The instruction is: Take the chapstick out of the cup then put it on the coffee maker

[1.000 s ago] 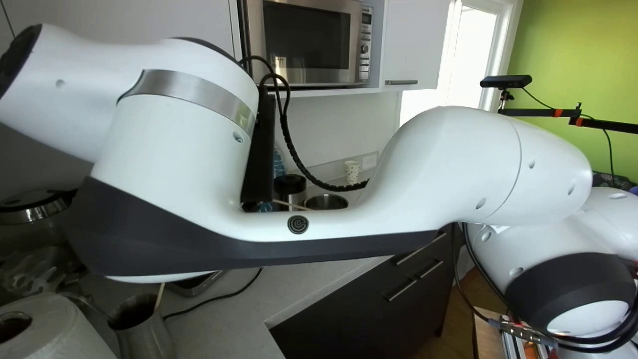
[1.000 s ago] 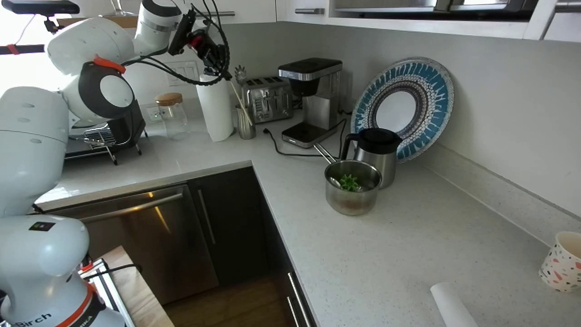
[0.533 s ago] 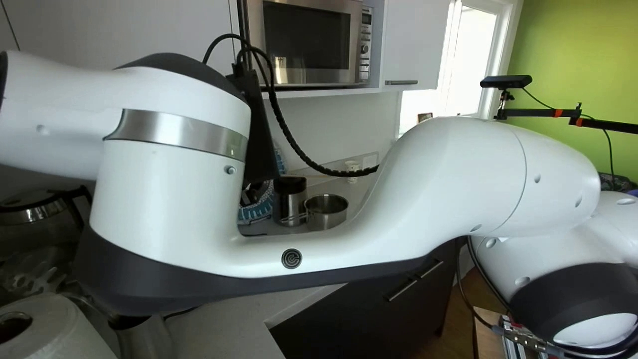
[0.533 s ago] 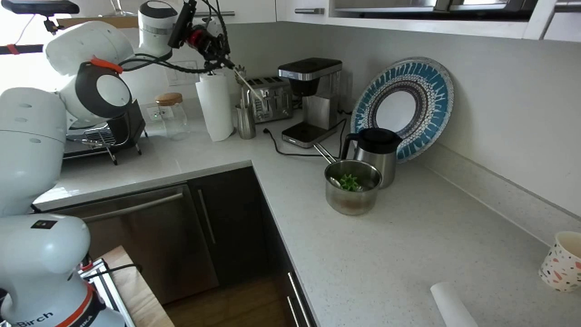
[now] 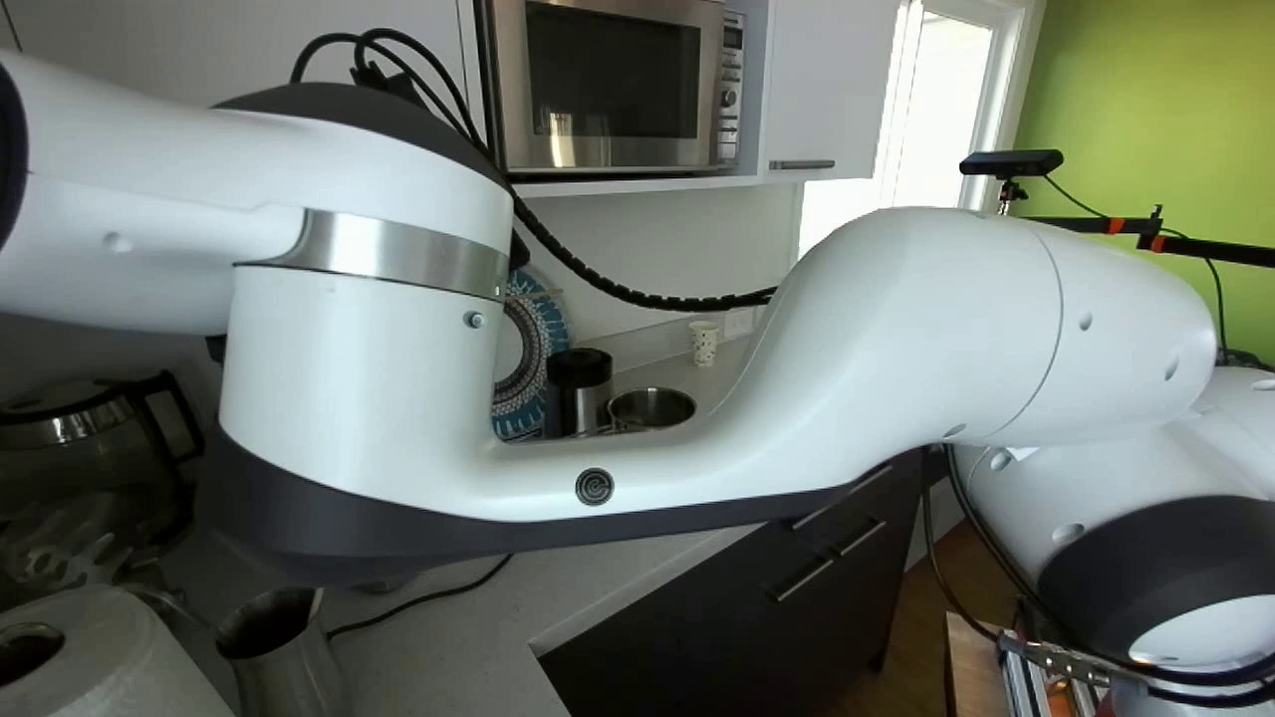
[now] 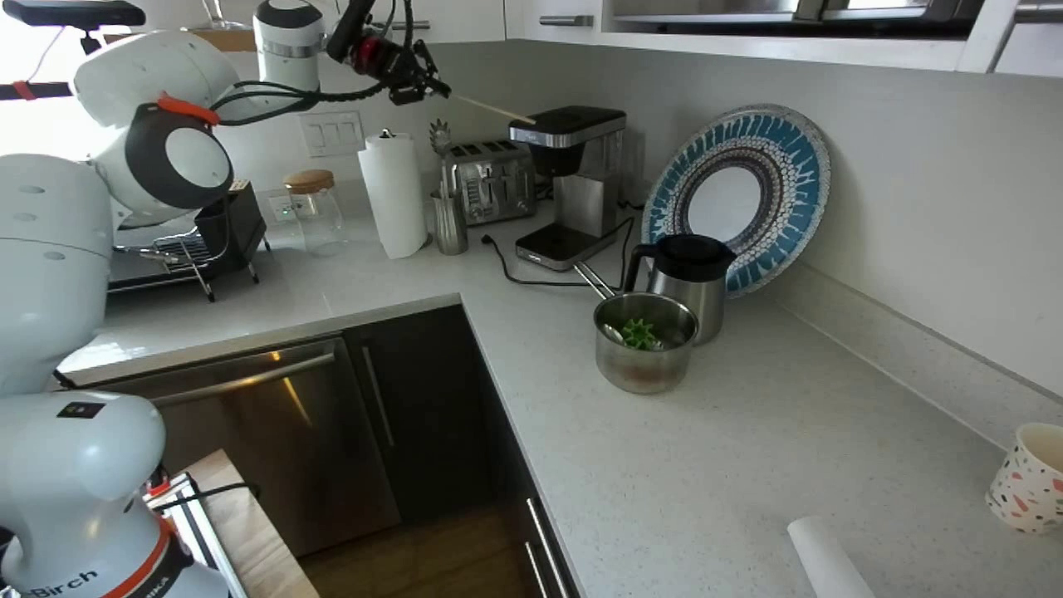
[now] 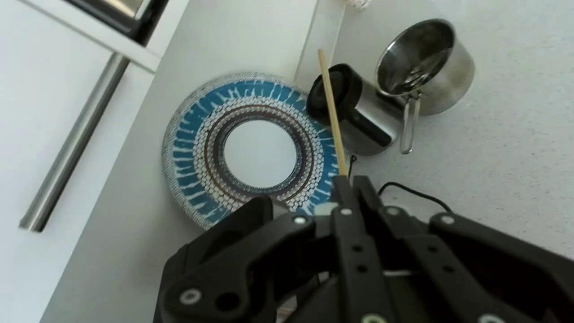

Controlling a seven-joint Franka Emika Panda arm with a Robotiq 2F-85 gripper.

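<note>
My gripper (image 6: 440, 87) is shut on the end of a thin pale wooden stick (image 6: 490, 106), the chopstick-like thing of the task. In the wrist view the stick (image 7: 332, 107) points away from the closed fingertips (image 7: 352, 181). The boxy black and silver coffee maker (image 6: 569, 124) stands in the corner. The stick's free end overlaps the front edge of its top head in an exterior view; I cannot tell whether it touches. The metal cup (image 6: 449, 224) stands left of the toaster and also shows in an exterior view (image 5: 304, 672). The arm hides the gripper in that view.
A blue patterned plate (image 6: 739, 199) leans on the wall beside the coffee maker. A black-lidded carafe (image 6: 693, 286) and a steel pot (image 6: 646, 357) stand in front. A toaster (image 6: 490, 183) and paper towel roll (image 6: 394, 195) are left. A patterned cup (image 6: 1026, 486) stands right.
My gripper has moved toward the coffee maker. The stick has swung from slanting steeply down by the metal cup to nearly level, its tip now at the coffee maker's top.
</note>
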